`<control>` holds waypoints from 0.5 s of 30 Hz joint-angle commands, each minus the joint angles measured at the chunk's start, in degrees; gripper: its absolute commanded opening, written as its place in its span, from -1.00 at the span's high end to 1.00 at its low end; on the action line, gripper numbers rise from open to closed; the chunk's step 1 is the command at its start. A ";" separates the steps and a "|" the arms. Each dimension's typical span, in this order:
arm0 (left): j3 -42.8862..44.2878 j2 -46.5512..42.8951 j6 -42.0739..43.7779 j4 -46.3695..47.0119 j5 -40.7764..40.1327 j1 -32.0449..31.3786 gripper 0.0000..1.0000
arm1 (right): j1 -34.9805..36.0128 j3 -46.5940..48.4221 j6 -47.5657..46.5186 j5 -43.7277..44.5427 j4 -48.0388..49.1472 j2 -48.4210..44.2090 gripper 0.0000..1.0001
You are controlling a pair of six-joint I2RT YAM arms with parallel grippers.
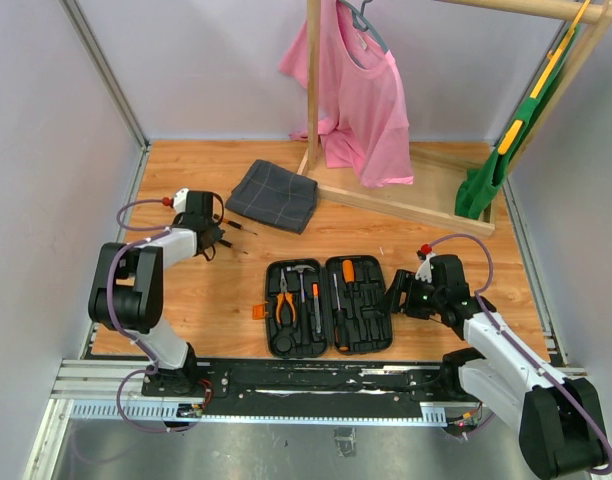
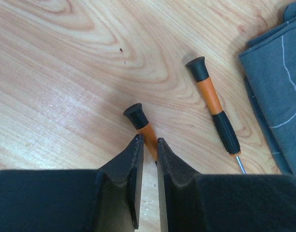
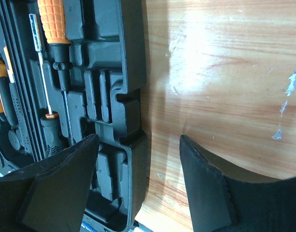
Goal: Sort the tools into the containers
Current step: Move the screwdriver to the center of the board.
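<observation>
One slim screwdriver (image 2: 140,124): light, stiff; take orange handle.
Left gripper (image 2: 148,141): narrow around it, contact unclear.
Right gripper (image 3: 138,140): spread, empty.

Now a pale wooden surface (image 1: 216,300) is seen. An open black tool case (image 1: 374,310) is laid flat towards its near edge. Further back a grey checked cloth (image 1: 273,195) lies folded, with a left screwdriver (image 2: 137,118) and a right screwdriver (image 2: 213,104) lying beside it. A wooden rack base (image 1: 406,206) is stood behind.
</observation>
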 commanded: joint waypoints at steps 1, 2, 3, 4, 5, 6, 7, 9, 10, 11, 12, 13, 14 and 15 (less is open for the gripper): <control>-2.99 -0.30 4.65 -6.75 0.01 0.49 0.62 | 0.44 -0.35 0.21 -0.80 1.09 0.50 -0.38; -3.40 -0.47 5.04 -6.83 0.49 0.49 0.62 | 0.46 -0.28 0.22 -1.02 1.27 0.77 -0.38; -3.85 -0.72 5.37 -6.88 0.99 0.49 0.62 | 0.43 -0.06 0.13 -1.20 1.32 1.04 -0.38; -4.33 -1.04 5.71 -6.73 1.66 0.41 0.62 | 0.44 0.05 0.11 -1.38 1.41 1.29 -0.38; -4.81 -1.36 6.08 -6.68 2.33 0.40 0.62 | 0.42 0.16 0.12 -1.44 1.42 1.47 -0.38; -5.18 -1.56 6.37 -6.80 2.98 0.40 0.62 | 0.42 0.28 0.11 -1.45 1.46 1.57 -0.38; -5.49 -1.76 6.64 -6.91 3.60 0.40 0.62 | 0.42 0.28 0.13 -1.45 1.50 1.59 -0.38; -6.39 -2.32 7.01 -7.24 4.49 0.32 0.62 | 0.42 0.35 0.15 -1.45 1.59 1.51 -0.38; -6.84 -2.58 7.06 -7.28 4.77 0.33 0.62 | 0.48 0.30 0.14 -1.45 1.60 1.51 -0.38; -7.16 -2.65 7.03 -7.36 4.93 0.33 0.61 | 0.42 0.24 0.19 -1.45 1.61 1.51 -0.39; -7.31 -2.59 7.00 -7.44 4.82 0.36 0.61 | 0.45 0.20 0.26 -1.45 1.60 1.51 -0.39; -7.40 -2.38 6.93 -7.52 4.59 0.35 0.60 | 0.46 0.17 0.33 -1.50 1.57 1.51 -0.39; -7.35 -1.96 6.91 -7.47 4.33 0.34 0.59 | 0.47 0.23 0.30 -1.54 1.60 1.51 -0.39; -7.14 -1.38 6.91 -7.61 4.07 0.38 0.57 | 0.44 0.15 0.30 -1.54 1.60 1.46 -0.39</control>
